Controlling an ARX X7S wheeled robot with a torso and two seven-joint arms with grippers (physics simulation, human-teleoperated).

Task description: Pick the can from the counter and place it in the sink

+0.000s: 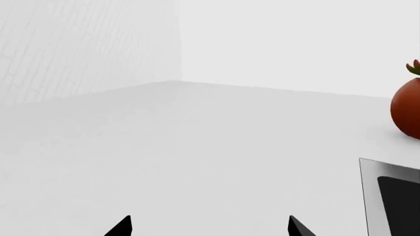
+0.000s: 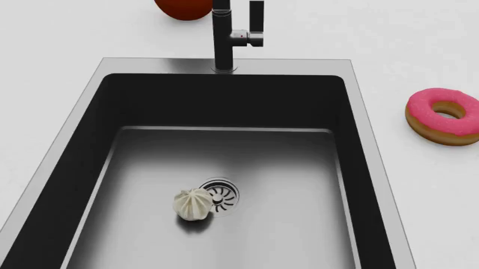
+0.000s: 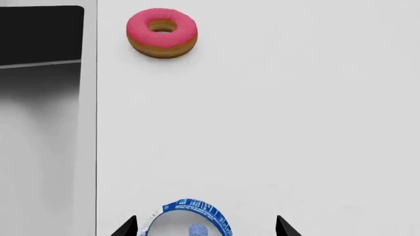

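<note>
The blue can (image 3: 190, 219) shows only in the right wrist view, standing on the white counter (image 3: 295, 123), seen from above at the frame's edge. My right gripper (image 3: 205, 230) is open, its two dark fingertips (image 3: 128, 227) either side of the can, closer to one side, not closed on it. The sink (image 2: 224, 162) fills the head view, with dark walls, steel floor, drain (image 2: 221, 195) and dark faucet (image 2: 232, 33). Its rim also shows in the right wrist view (image 3: 88, 123). My left gripper (image 1: 210, 228) is open and empty over bare counter (image 1: 196, 147). Neither gripper shows in the head view.
A pink-frosted donut (image 2: 443, 116) lies on the counter right of the sink, also in the right wrist view (image 3: 161, 32). A red tomato (image 2: 183, 8) sits behind the sink, left of the faucet, also in the left wrist view (image 1: 406, 105). A white garlic bulb (image 2: 194, 204) lies by the drain.
</note>
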